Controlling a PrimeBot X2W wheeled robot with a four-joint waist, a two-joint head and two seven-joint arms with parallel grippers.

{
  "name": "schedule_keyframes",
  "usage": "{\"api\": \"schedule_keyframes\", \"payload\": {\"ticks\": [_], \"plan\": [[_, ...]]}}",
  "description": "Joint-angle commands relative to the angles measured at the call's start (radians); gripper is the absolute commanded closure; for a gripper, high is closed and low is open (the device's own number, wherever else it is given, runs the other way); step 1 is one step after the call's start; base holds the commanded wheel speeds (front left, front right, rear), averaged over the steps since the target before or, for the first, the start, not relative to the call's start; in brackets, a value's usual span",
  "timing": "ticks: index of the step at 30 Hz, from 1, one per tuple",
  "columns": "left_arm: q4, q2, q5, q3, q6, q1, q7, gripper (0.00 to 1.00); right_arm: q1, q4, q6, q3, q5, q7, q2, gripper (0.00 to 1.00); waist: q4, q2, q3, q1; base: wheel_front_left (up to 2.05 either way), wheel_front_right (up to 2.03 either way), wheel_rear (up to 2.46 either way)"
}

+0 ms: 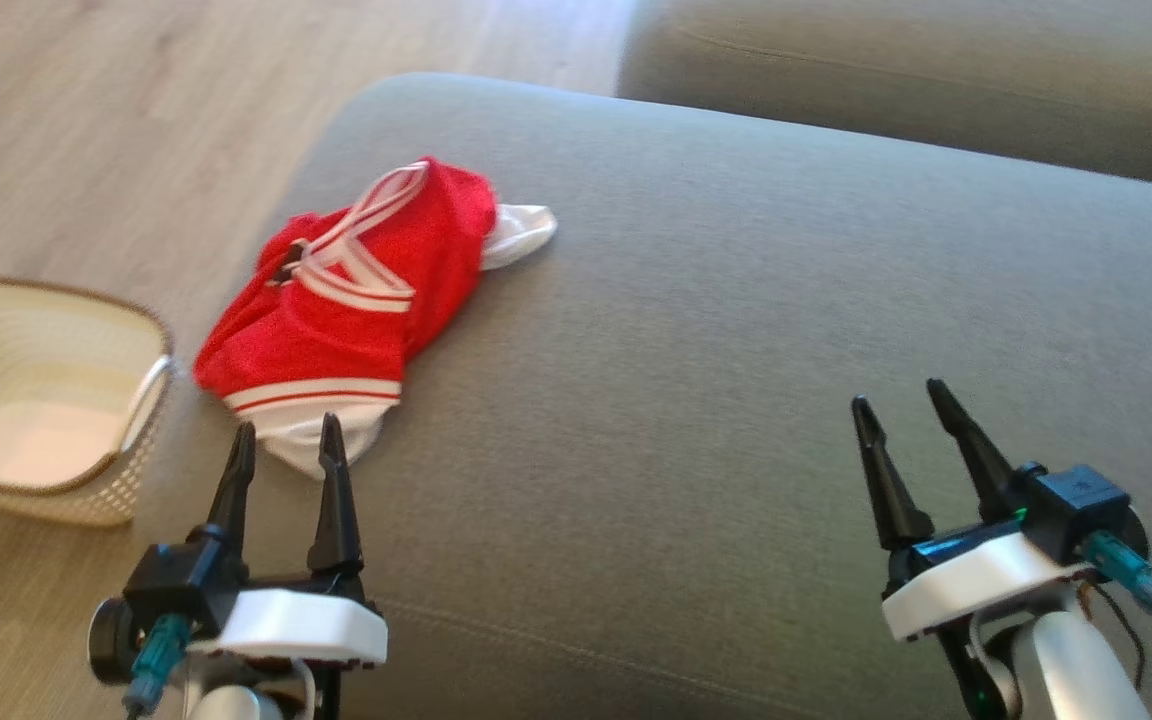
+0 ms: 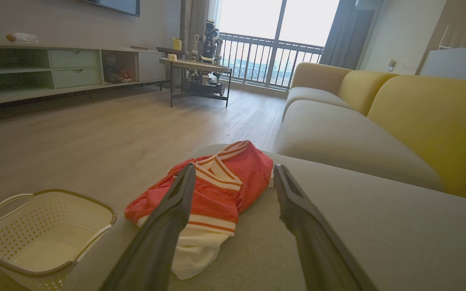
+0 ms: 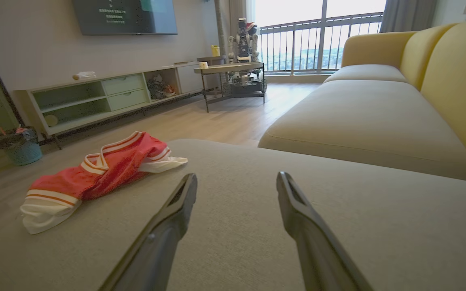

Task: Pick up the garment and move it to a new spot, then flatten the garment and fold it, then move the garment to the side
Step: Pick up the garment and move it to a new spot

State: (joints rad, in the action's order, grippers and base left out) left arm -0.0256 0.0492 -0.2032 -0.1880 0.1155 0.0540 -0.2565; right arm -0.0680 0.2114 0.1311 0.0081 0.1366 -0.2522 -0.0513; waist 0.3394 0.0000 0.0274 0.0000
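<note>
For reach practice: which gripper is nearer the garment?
The left gripper: its fingertips are at the garment's white hem; the right gripper hovers over bare cushion.

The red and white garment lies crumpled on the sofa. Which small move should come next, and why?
Probably ease the left gripper forward and down until its open jaws straddle the near white edge of the garment. It is close to that edge and holds nothing; the right gripper is far off over bare cushion.

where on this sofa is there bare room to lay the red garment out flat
Free: the grey cushion from the red garment across to the right hand and back to the far cushion. Crowded: its left edge, with garment, left hand and basket.
</note>
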Motion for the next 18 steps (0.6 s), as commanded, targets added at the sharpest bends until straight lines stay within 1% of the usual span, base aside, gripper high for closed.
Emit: {"api": "schedule_keyframes", "payload": {"ticks": [1, 5, 9, 15, 17, 18], "plan": [[0.035, 0.001, 0.011, 0.037, 0.000, -0.020, -0.005, 0.00, -0.019, -0.030, 0.000, 0.035, 0.005, -0.009, 0.001, 0.00, 0.051, 0.0000, -0.003, 0.0000, 0.00, 0.00, 0.00], [0.033, 0.001, 0.010, 0.040, -0.003, -0.017, -0.005, 0.00, -0.021, -0.026, 0.000, 0.051, 0.012, -0.009, 0.001, 0.00, 0.095, 0.0000, -0.004, 0.0000, 0.00, 0.00, 0.00], [0.032, 0.001, 0.014, 0.053, -0.007, -0.010, -0.005, 0.00, -0.025, -0.021, 0.000, 0.065, 0.022, -0.010, 0.001, 0.00, 0.112, 0.0000, -0.006, 0.0000, 0.00, 0.00, 0.00], [0.037, 0.001, 0.015, 0.069, -0.009, -0.010, -0.005, 0.00, -0.030, -0.013, 0.000, 0.076, 0.019, -0.010, 0.001, 0.00, 0.104, 0.0000, 0.000, 0.0000, 0.00, 0.00, 0.00], [0.046, 0.001, 0.025, 0.079, -0.020, -0.017, -0.005, 0.00, -0.036, -0.013, 0.000, 0.077, 0.015, -0.010, 0.001, 0.00, 0.090, 0.0000, 0.011, 0.0000, 0.00, 0.00, 0.00], [0.052, 0.001, 0.029, 0.099, -0.032, -0.026, -0.005, 0.00, -0.043, -0.016, 0.000, 0.078, 0.007, -0.009, 0.001, 0.00, 0.077, 0.0000, 0.024, 0.0000, 0.00, 0.00, 0.00]]}}
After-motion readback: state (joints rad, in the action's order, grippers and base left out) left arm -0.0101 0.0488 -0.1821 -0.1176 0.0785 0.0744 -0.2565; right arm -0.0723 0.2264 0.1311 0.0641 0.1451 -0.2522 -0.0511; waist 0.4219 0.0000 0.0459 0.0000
